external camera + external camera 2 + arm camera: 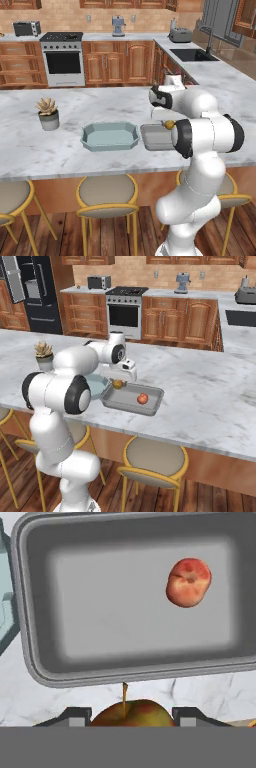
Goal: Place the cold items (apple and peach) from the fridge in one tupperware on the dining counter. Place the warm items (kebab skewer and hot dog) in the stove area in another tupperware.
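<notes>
No writing or brand mark can be read on anything here.

The gripper point(131, 714) is clenched on the apple point(132, 713): in the hand view the yellow-red fruit sits between the two dark finger tips point(77, 716), its stem pointing up toward the tray. In the right base view the apple point(117, 384) hangs under the hand, over the far left corner of the grey tupperware point(111, 400). In the left base view it shows as a small yellow spot point(170, 124) beside the arm's elbow.

The grey tupperware point(35, 647) lies on the dining counter point(210, 396), and the hand view looks down into it. The peach point(188, 582) rests inside, toward the tray's right end as the right base view has it point(142, 399), well apart from the apple and the jaws. The apple is above the tray's rim, not yet down in it.

The teal tupperware point(90, 142) lies just beside the grey one point(150, 140) on its left in the left base view; its corner shows at the left edge of the hand view point(7, 612). Whether the two trays touch I cannot tell.

A small potted plant point(48, 113) stands on the counter farther left. Stools point(106, 195) line the near side. The stove point(62, 59) stands against the back wall, and the fridge point(35, 291) shows at the top left of the right base view.
</notes>
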